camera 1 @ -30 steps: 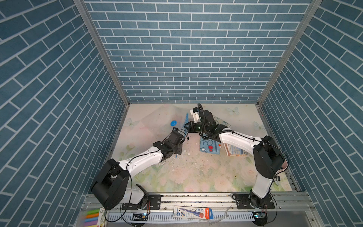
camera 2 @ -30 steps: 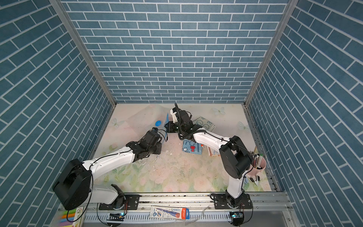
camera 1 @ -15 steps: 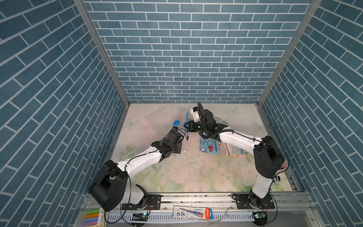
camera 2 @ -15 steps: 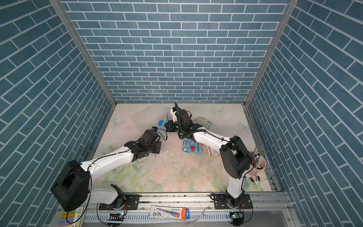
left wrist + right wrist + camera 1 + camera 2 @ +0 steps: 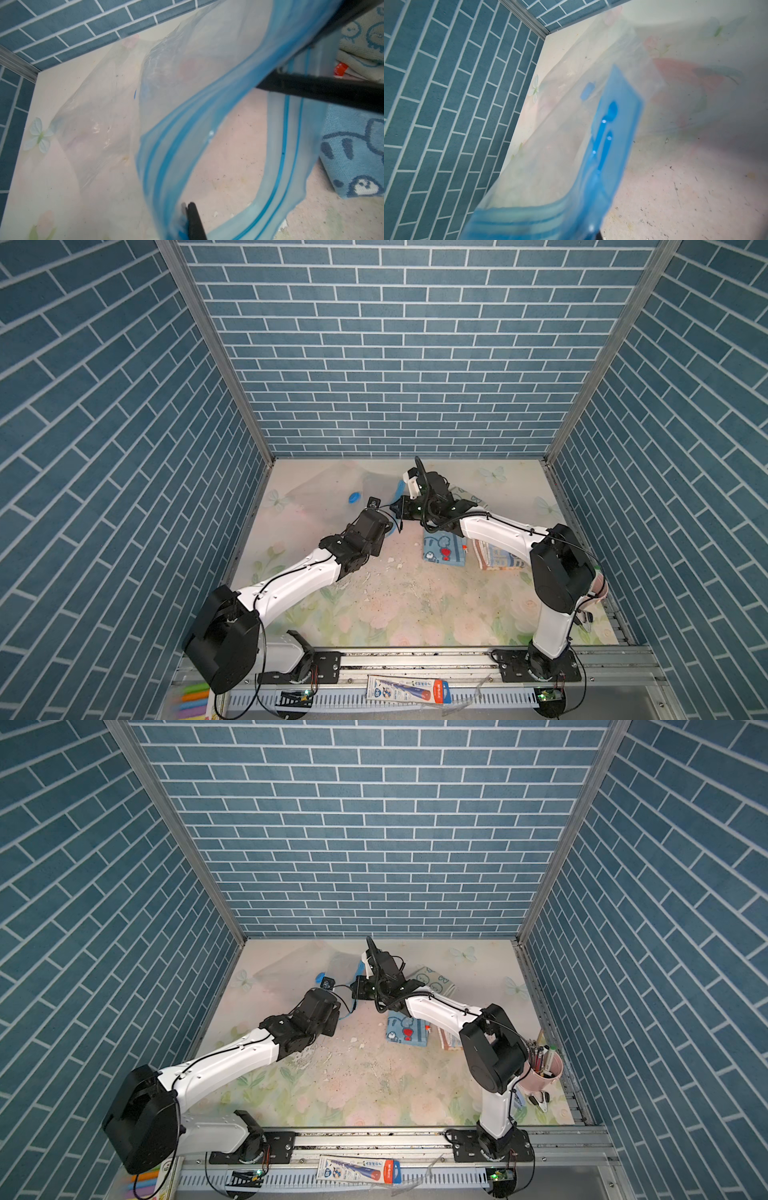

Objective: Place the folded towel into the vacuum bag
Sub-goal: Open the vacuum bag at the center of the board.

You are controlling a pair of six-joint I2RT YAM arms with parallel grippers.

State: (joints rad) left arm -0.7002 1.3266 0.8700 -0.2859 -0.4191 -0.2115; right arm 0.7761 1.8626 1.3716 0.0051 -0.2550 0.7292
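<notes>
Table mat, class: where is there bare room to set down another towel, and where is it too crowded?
Free: the bare table mat between the blue towel and the front rail; also the far right corner by the butterfly print. Crowded: mid-back, where the vacuum bag mouth, the blue towel and the striped towel bunch together.

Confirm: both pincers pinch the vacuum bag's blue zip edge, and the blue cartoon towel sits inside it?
No. Both top views show the blue cartoon towel on the table, outside the vacuum bag. Left pincer and right pincer do pinch its zip edge.
</notes>
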